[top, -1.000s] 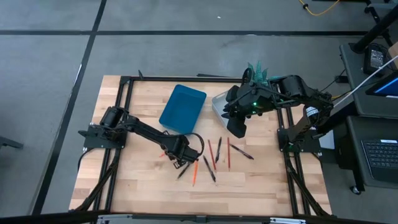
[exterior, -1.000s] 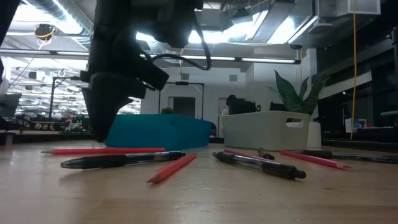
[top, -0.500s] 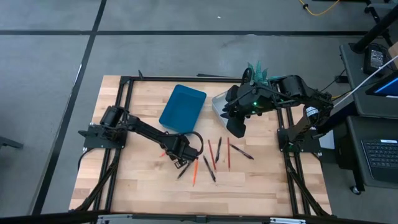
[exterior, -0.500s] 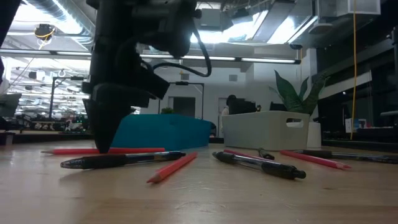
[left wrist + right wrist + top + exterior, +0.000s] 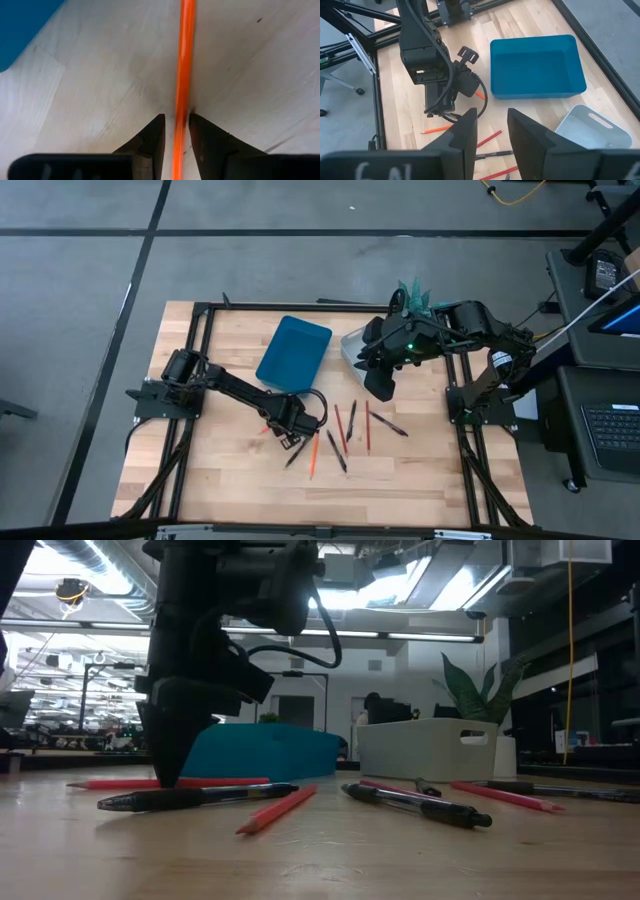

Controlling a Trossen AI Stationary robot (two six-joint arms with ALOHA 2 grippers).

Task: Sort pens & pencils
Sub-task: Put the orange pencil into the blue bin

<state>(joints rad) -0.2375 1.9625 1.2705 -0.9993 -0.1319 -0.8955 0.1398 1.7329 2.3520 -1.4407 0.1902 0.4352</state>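
Observation:
Pens and pencils lie scattered flat on the wooden table: black pens (image 5: 337,450) (image 5: 390,424) and red-orange pencils (image 5: 314,455) (image 5: 367,427). My left gripper (image 5: 290,435) points straight down at the leftmost orange pencil (image 5: 185,60), open, with one fingertip on either side of it (image 5: 176,122). In the low view its tips (image 5: 165,778) reach down to that pencil (image 5: 110,782). My right gripper (image 5: 380,385) hangs open and high beside the white bin, with nothing between its fingers (image 5: 492,117). My left gripper comes from above, its fingers (image 5: 200,135) standing across the orange pencil's shaft (image 5: 181,112), which lies flat on the table between them. Whether either finger touches the pencil I cannot tell.
A blue tray (image 5: 294,354) lies at the back of the table, left of a white bin (image 5: 352,345). A green plant (image 5: 412,295) stands behind the bin. A black pen (image 5: 200,797) and another pencil (image 5: 278,810) lie just in front of my left gripper.
My left gripper has sunk a little, its fingertips coming down around the orange pencil. The pencil has stayed where it was.

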